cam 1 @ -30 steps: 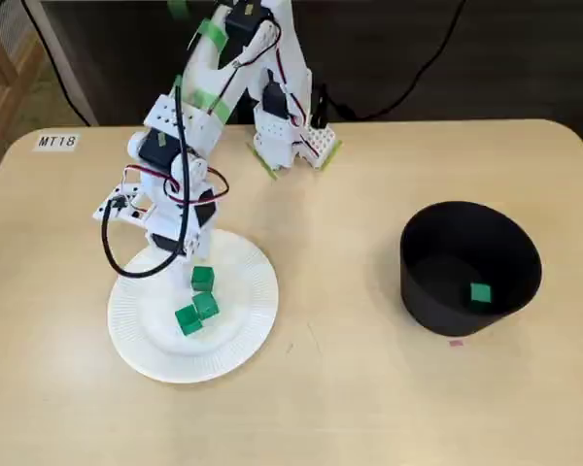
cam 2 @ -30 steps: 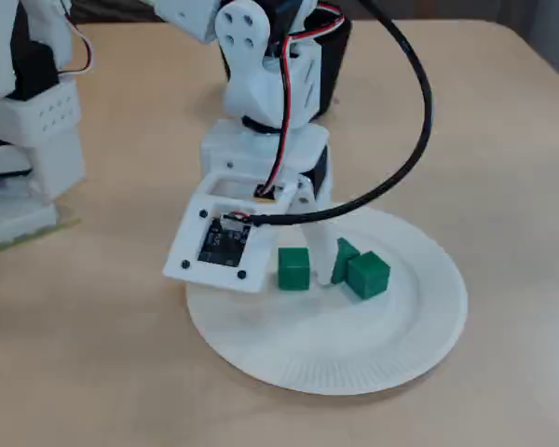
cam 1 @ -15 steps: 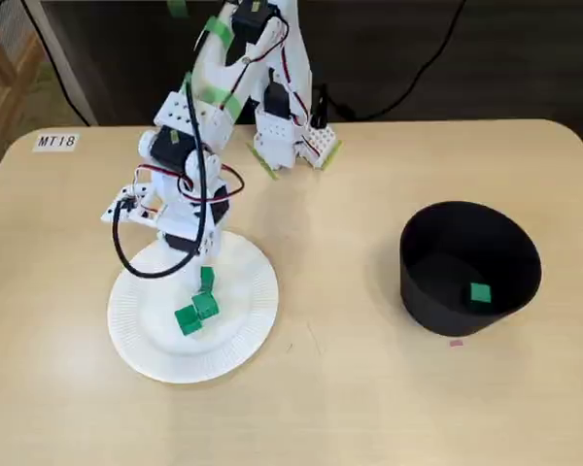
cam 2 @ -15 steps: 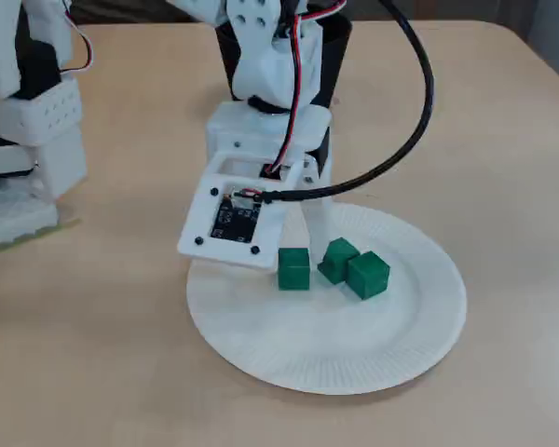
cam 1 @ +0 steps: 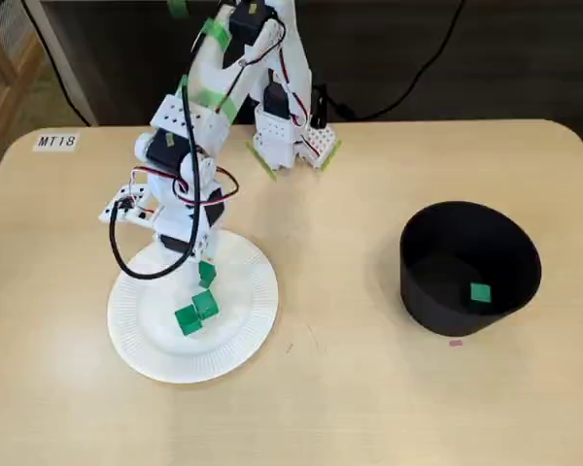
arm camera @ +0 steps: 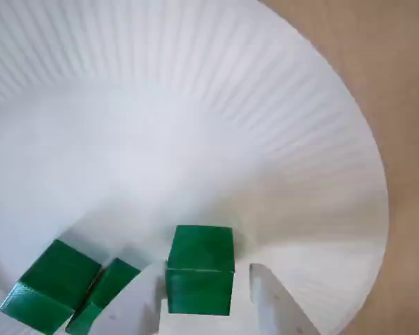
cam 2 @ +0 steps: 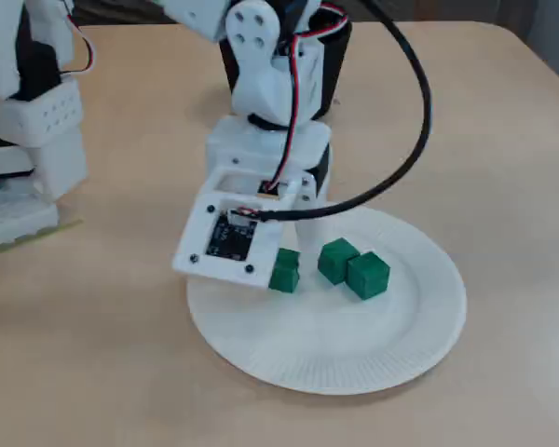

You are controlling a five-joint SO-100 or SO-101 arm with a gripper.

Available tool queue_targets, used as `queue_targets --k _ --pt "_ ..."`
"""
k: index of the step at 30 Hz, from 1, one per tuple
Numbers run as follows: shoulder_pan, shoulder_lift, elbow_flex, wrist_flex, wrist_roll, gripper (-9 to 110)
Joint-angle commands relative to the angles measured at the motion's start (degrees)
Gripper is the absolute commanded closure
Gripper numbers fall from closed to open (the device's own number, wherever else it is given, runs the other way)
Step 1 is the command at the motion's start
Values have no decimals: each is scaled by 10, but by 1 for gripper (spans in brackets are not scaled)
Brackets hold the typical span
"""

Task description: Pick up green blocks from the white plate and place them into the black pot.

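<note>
My gripper (arm camera: pixel 204 296) is closing around one green block (arm camera: pixel 199 276), with a white finger on each side of it in the wrist view. In both fixed views this block (cam 1: pixel 206 273) (cam 2: pixel 283 271) rests on the white paper plate (cam 1: pixel 146 342) (cam 2: pixel 354 358) under the gripper (cam 1: pixel 203 269). Two more green blocks (cam 1: pixel 196 313) (cam 2: pixel 354 269) lie touching each other on the plate (arm camera: pixel 195 105), beside the first one. The black pot (cam 1: pixel 469 267) stands at the right in a fixed view with one green block (cam 1: pixel 480 292) inside it.
The arm's white base (cam 1: pixel 287 141) is fixed at the table's far edge, and a black cable (cam 1: pixel 126 257) loops down beside the plate. A label reading MT18 (cam 1: pixel 56 142) sits at the far left corner. Bare tabletop lies between plate and pot.
The gripper came down onto the block nearest the arm and is closing around it. The other two blocks stayed put.
</note>
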Motion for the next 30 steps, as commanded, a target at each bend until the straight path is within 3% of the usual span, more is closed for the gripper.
queue_targets --k 1,7,13,20,23,27,30 --pt "-2 -2 -8 -7 3 87" --pt "4 -24 -8 -21 21 104" --pt "4 0 -15 -25 11 104" --pt "-25 229 -62 -31 33 104" --pt "-90 330 -78 -32 69 104" --pt "-256 432 -47 -61 128 104" --pt "-400 522 77 -169 197 104"
